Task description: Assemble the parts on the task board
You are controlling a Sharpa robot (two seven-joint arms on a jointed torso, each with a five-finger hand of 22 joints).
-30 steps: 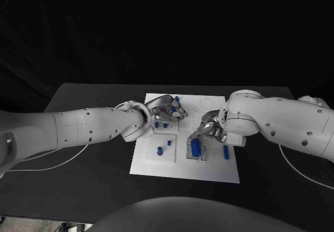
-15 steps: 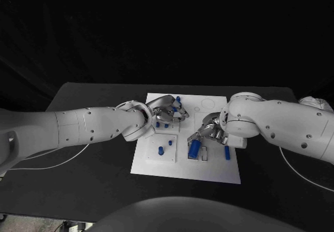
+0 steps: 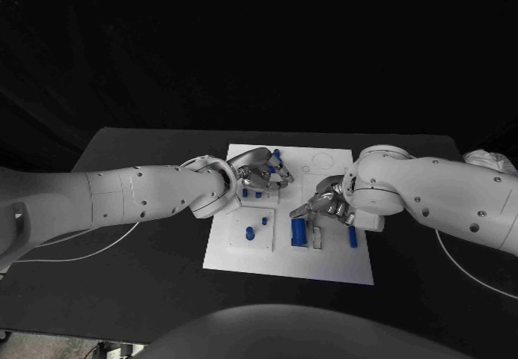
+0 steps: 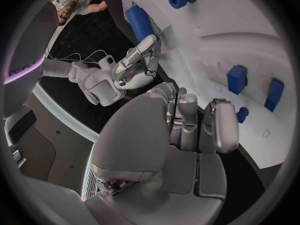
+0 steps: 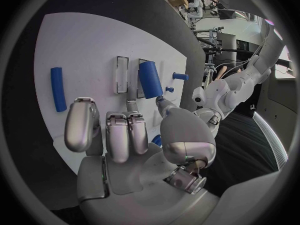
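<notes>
Silver fingers of the right hand (image 3: 327, 205) hang loosely spread and hold nothing, just above the blue cylinder (image 3: 299, 230) lying in its slot on the white board (image 3: 290, 265). A thin blue bar (image 3: 351, 236) lies just beside. The left hand (image 3: 259, 172) hovers over small blue pegs (image 3: 251, 233) farther back, fingers curled; I cannot tell whether it holds anything.

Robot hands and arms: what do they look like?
Both arms are fat, smooth white tubes with small dark dots, and a thin pale cable trails beside each. The left robot hand and the right robot hand are shiny silver metal with rounded, chunky fingers.
</notes>
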